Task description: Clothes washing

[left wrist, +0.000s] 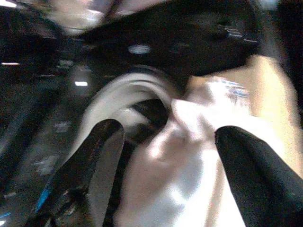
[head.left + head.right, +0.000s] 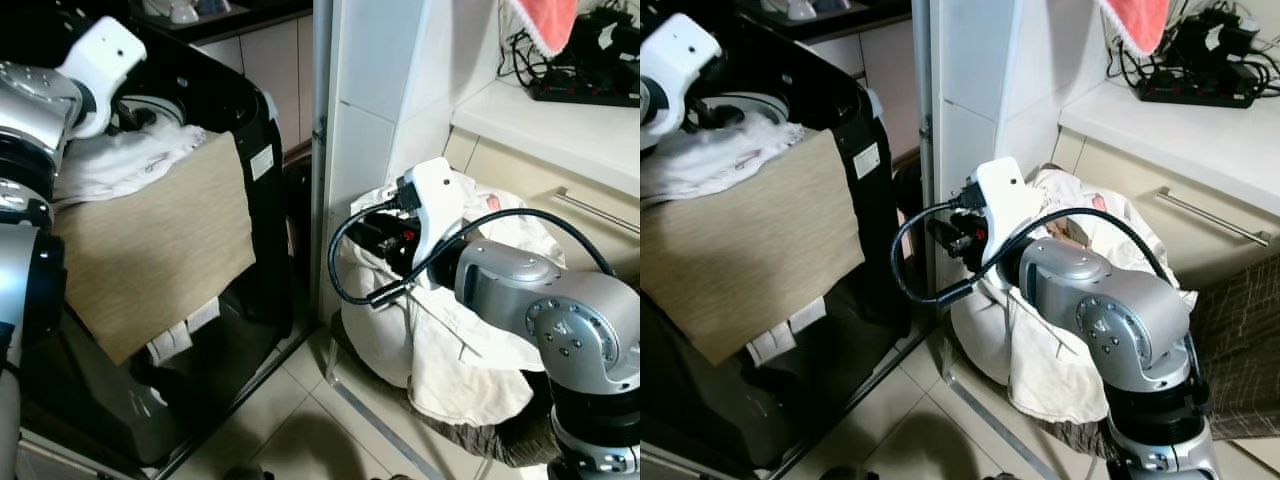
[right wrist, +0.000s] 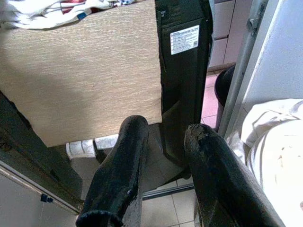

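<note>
A black top-loading washing machine (image 2: pixel 255 130) stands on the left, with a beige cardboard sheet down its front. White clothes (image 2: pixel 120 160) are bunched on its top by the drum opening. My left gripper (image 1: pixel 170 132) is open above that opening, and a white garment (image 1: pixel 189 161) lies between and under its fingers without being pinched. My right gripper (image 3: pixel 165 127) hovers low between the washer and a heap of white laundry (image 2: pixel 460 370) in a basket on the right. Its fingers stand slightly apart and hold nothing.
A white tiled pillar (image 2: pixel 370 100) rises between the washer and the basket. Behind the basket is a counter (image 2: pixel 560 120) with a power strip (image 2: pixel 590 85), a drawer handle (image 2: pixel 600 212) and a hanging pink cloth (image 2: pixel 545 25). Tiled floor (image 2: pixel 300 430) lies in front.
</note>
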